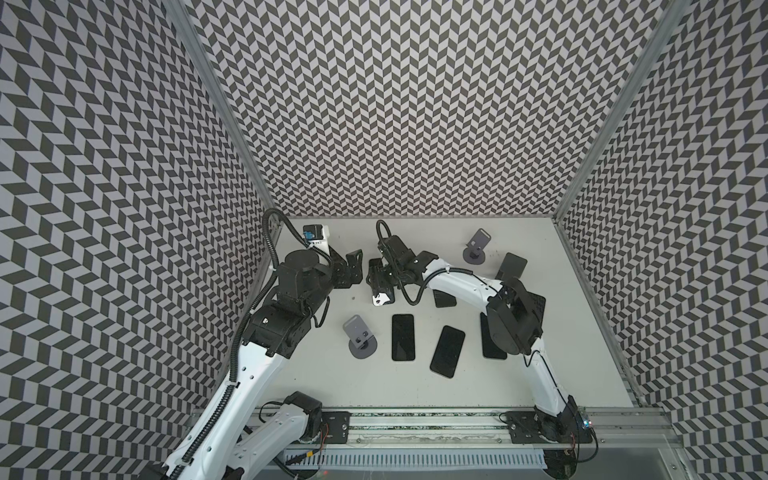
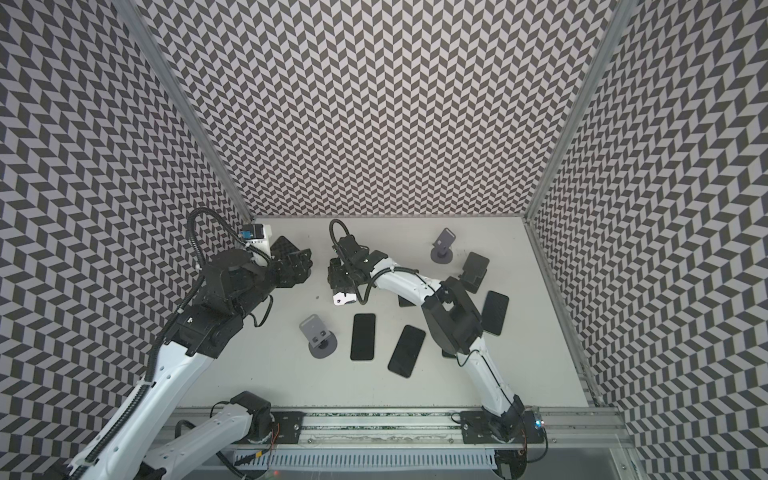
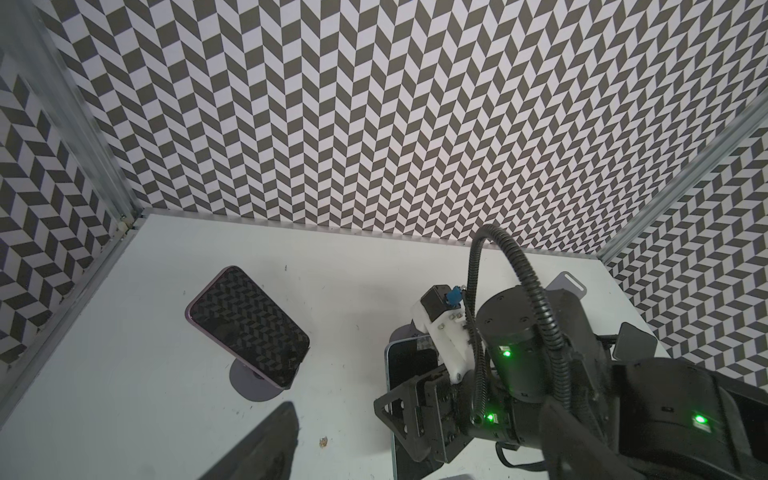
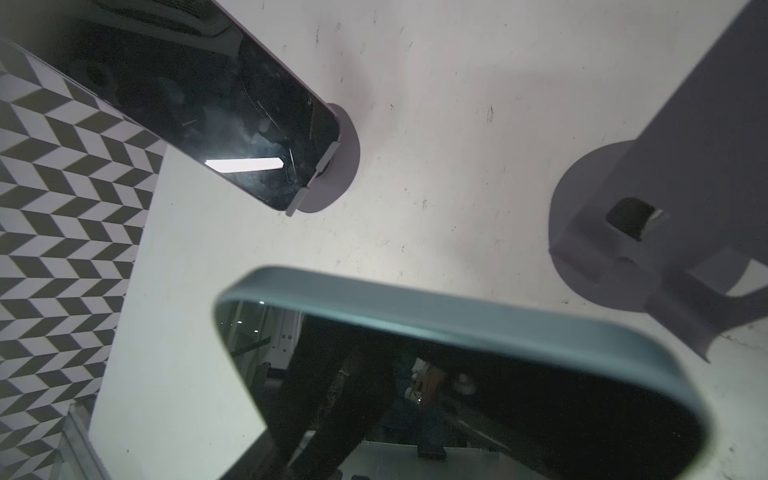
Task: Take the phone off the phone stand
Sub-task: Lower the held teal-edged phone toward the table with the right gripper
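Note:
My right gripper (image 1: 379,283) is shut on a light-blue-edged phone (image 3: 409,361) near the table's middle back. Its rim fills the right wrist view (image 4: 457,307), and its pale lower end (image 1: 382,298) hangs below the jaws. Whether a stand is under it is hidden. A second phone (image 3: 249,328) leans on a grey phone stand (image 3: 249,384) in the back left corner, also seen as the phone (image 4: 208,104) in the right wrist view. My left gripper (image 2: 300,262) hangs open just in front of that phone, holding nothing. Both fingers show.
Empty grey stands are at front left (image 1: 359,336) and back right (image 1: 477,247). Another stand carries a dark phone (image 1: 512,266). Phones lie flat at the middle (image 1: 403,336) (image 1: 447,351) and right (image 2: 494,311). Patterned walls close three sides.

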